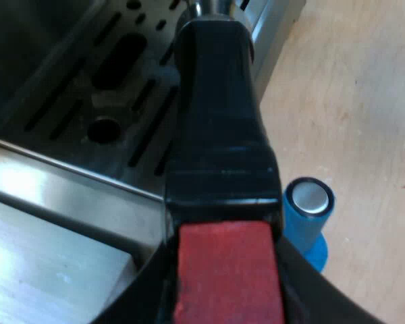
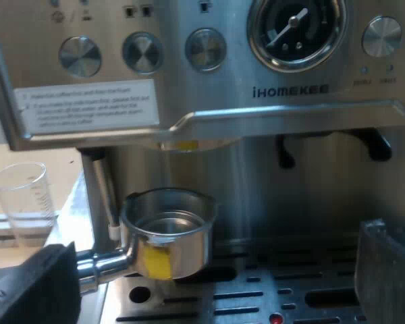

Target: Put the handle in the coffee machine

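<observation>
Left gripper [image 1: 224, 270] is clamped tight on the handle [image 1: 219, 135], fingers [image 1: 138, 304] hugging both sides of its red end. Right gripper [image 2: 206, 283] just hangs there, fingers [image 2: 389, 270] spread wide.

The holder [image 2: 167, 233] hangs over the drip tray [image 2: 310, 297], below the coffee machine's [image 2: 209, 108] brew outlet and apart from it. Seen from the machine's front, its handle [image 1: 219, 121] runs toward eight o'clock, and the measuring glass [image 2: 23, 202] stands at nine o'clock from the holder, beyond the tray. The tamper [image 1: 309, 216] stands on the table [image 1: 351, 121], just beside the handle's end.
</observation>
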